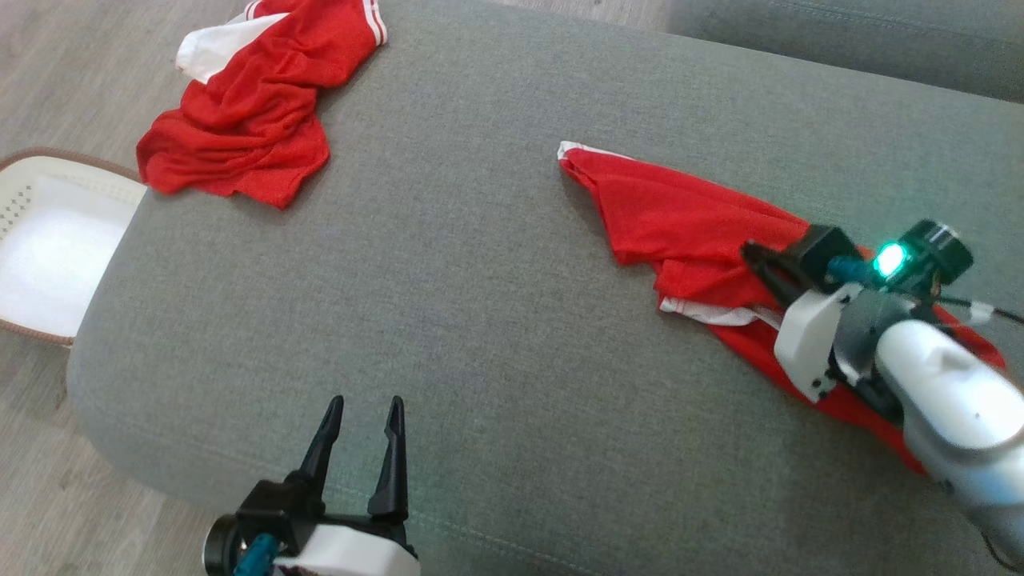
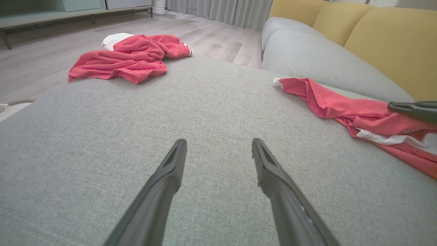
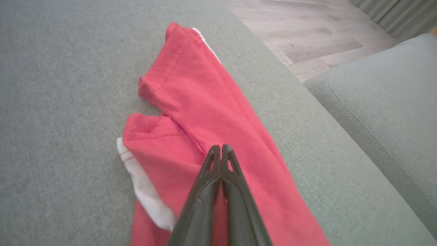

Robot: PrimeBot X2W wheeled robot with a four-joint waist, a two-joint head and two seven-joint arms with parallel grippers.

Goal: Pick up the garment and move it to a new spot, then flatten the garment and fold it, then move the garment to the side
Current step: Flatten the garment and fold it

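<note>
Right wrist view: my right gripper (image 3: 222, 147) clenched on garment (image 3: 205, 102) near right edge of cushion (image 3: 68, 68); left gripper (image 1: 365, 406) released. Thin pinch may slip when I lift.

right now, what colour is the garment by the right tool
The garment is red with white trim, clearest in the right wrist view.
</note>
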